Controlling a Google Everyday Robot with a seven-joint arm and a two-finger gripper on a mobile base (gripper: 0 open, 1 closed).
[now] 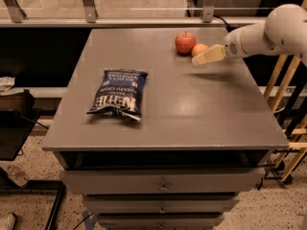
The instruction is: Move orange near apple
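The red apple [185, 42] stands at the far right of the grey table top [192, 109]. The orange [199, 49] rests on the table right beside it, on its right, touching or nearly touching it. My gripper [205, 57] reaches in from the right on the white arm [268, 32]. Its pale fingers [211, 54] hang just in front of and to the right of the orange, a little above the table, and cover the orange's lower edge. The gripper is open and holds nothing.
A dark blue Kettle chip bag [118, 98] lies on the left half of the table. The table has drawers [163, 183] below its front edge. A wooden frame [288, 95] stands to the right of the table, and a rail [144, 20] runs behind it.
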